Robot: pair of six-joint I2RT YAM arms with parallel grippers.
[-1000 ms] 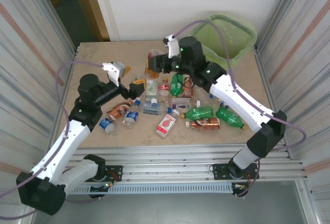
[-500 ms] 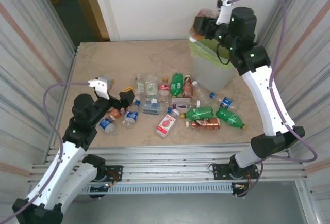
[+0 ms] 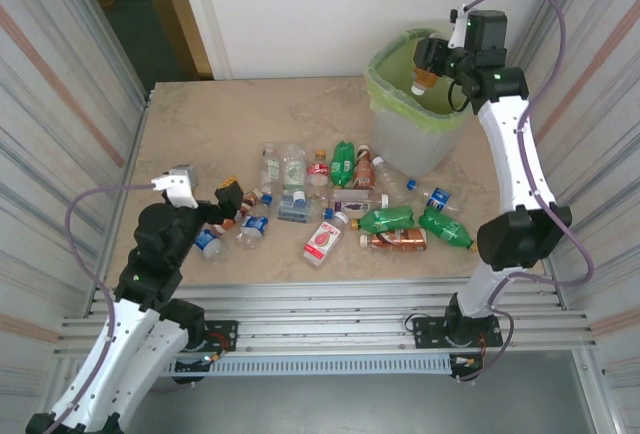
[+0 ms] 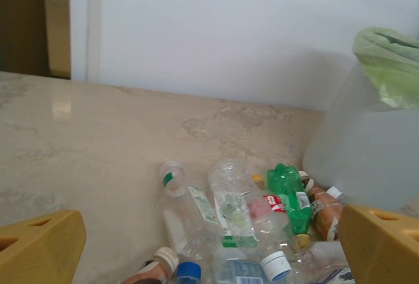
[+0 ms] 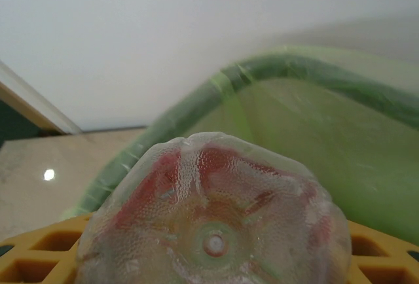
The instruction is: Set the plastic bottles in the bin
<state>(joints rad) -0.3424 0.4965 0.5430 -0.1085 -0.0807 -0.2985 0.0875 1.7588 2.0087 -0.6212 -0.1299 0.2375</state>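
Aloft, bottle (image 5: 213, 225) in right claw (image 3: 428, 66)

One bin (image 3: 410, 139). Roughly sixteen bottles (image 3: 322, 241) lie on the surface (image 3: 220, 124), three of them green; the heap is too tangled for an exact count. One more bottle (image 5: 213, 218) hangs above the bin.

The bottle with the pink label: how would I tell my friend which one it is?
Find the tall bin with the green bag on the table, then the plastic bottles piled beside it. At the pile's near edge, in the middle, lies the pink-label bottle, white cap pointing away. Its right-hand neighbours are a green bottle and a brown bottle.
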